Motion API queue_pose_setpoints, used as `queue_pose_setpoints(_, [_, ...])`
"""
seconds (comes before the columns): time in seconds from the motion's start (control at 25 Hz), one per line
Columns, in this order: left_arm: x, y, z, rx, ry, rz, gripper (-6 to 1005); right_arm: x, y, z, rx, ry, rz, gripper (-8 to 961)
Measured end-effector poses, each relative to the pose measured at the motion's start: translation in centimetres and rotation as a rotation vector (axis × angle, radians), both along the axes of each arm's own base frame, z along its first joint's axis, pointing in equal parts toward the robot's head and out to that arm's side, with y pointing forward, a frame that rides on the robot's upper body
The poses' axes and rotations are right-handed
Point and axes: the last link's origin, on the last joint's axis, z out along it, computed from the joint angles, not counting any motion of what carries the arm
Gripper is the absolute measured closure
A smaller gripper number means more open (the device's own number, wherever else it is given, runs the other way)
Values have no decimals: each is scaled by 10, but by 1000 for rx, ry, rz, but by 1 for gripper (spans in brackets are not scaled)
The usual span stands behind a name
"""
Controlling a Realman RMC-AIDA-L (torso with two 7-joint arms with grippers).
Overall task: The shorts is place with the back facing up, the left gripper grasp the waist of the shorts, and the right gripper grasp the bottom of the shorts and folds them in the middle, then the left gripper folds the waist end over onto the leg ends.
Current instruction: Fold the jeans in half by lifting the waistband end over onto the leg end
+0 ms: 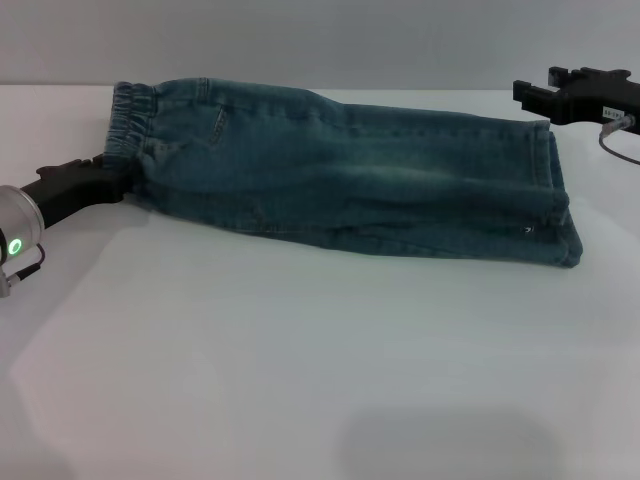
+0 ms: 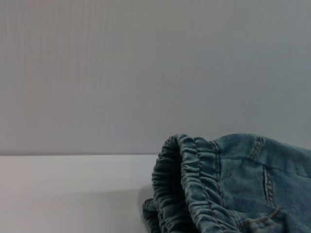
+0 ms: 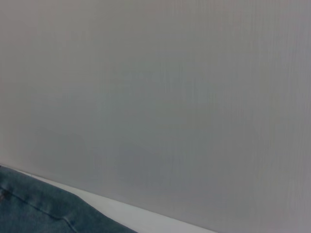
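Observation:
The shorts (image 1: pixel 340 175) lie folded lengthwise into a long denim strip across the white table. The ruched waist (image 1: pixel 130 125) is at the left end and the stitched leg ends (image 1: pixel 555 200) at the right. My left gripper (image 1: pixel 112 178) lies low on the table with its black tip against the near corner of the waist. The left wrist view shows the gathered waist (image 2: pixel 189 184) close up. My right gripper (image 1: pixel 535 85) hovers open behind the far right corner of the leg ends, apart from the cloth. A strip of the shorts (image 3: pixel 34 206) shows in the right wrist view.
The white table (image 1: pixel 300 360) stretches wide in front of the shorts. A plain grey wall (image 1: pixel 320 40) stands just behind the table's far edge.

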Motion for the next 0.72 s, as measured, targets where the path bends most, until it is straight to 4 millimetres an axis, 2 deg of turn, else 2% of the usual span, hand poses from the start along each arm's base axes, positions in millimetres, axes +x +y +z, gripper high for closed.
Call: queue_pose_setpoints(0.72, [-3, -3, 2, -1, -3, 0, 676, -2, 0, -2, -1, 6, 3, 395])
